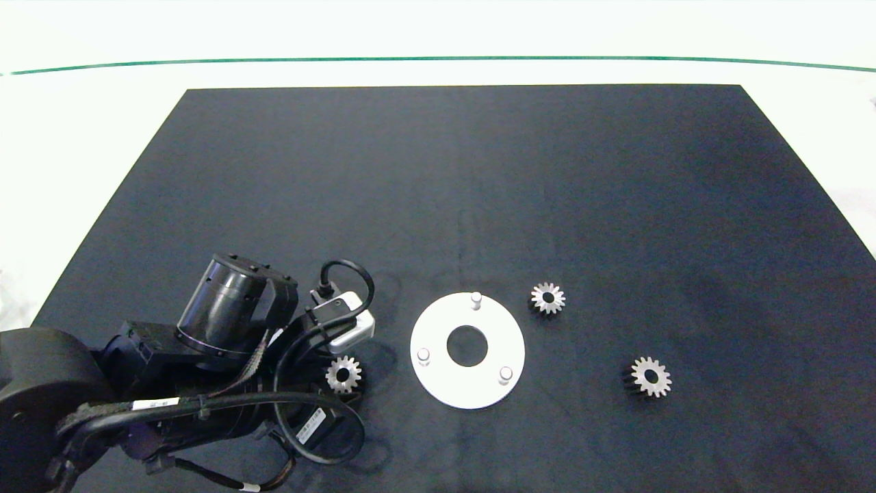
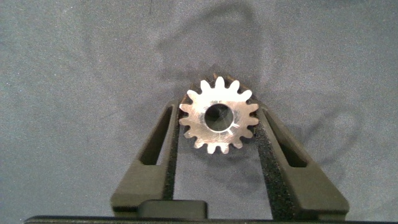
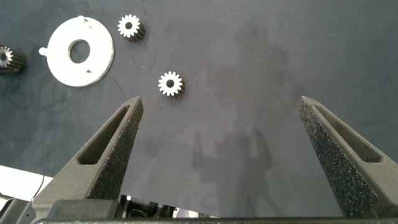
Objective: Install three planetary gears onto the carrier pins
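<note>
A silver planetary gear [image 2: 219, 115] lies flat on the dark mat between the pads of my left gripper [image 2: 216, 112], which is shut on it from both sides. From above, this gear [image 1: 343, 374] shows just left of the white disc [image 1: 438, 329], under the left arm's wrist [image 1: 226, 322]. Three carrier pins [image 1: 475, 299], [image 1: 423, 355], [image 1: 505, 374] stand bare on the disc. A second gear [image 1: 547, 298] lies by the disc's far right side, a third [image 1: 651, 376] further right. My right gripper [image 3: 221, 102] hangs open above the mat, right of the disc [image 3: 99, 59].
The dark mat [image 1: 479, 192] covers most of a white table, with wide bare room behind the disc. A green line [image 1: 438, 59] runs across the table's far side. The right arm is outside the head view.
</note>
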Robot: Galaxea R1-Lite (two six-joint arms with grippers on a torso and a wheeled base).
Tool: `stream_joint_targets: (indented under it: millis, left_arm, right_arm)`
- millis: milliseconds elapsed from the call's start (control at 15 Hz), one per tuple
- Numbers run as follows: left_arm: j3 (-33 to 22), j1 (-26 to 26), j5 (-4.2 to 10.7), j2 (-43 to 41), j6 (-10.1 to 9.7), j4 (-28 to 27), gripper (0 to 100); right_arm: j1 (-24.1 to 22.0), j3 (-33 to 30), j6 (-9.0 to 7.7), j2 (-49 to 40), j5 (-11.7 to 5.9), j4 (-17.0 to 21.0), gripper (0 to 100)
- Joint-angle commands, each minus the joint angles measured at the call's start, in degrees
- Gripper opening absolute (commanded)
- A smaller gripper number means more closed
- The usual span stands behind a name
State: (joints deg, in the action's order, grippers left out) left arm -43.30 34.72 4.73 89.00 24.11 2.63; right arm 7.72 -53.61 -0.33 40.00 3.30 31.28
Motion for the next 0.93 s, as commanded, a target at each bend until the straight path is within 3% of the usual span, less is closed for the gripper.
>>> stream_joint_targets:
  millis: [67,533,800,933]
  left_arm:
    - [0.1,0.0,0.02,-0.1,0.14,0.0,37]
    - [0.6,0.1,0.02,-0.6,0.23,0.0,23]
    - [0.1,0.5,0.02,-3.4,0.41,-0.4,22]
    - [-1.7,1.4,0.10,-5.6,0.50,-4.7,22]
  right_arm:
    - [0.0,0.4,-0.02,0.0,0.04,0.1,100]
    - [0.0,0.8,-0.02,-0.1,0.04,0.1,100]
    - [1.2,1.1,-0.02,-0.3,0.04,0.2,100]
    - [1.3,1.4,-0.02,-0.4,0.04,0.2,100]
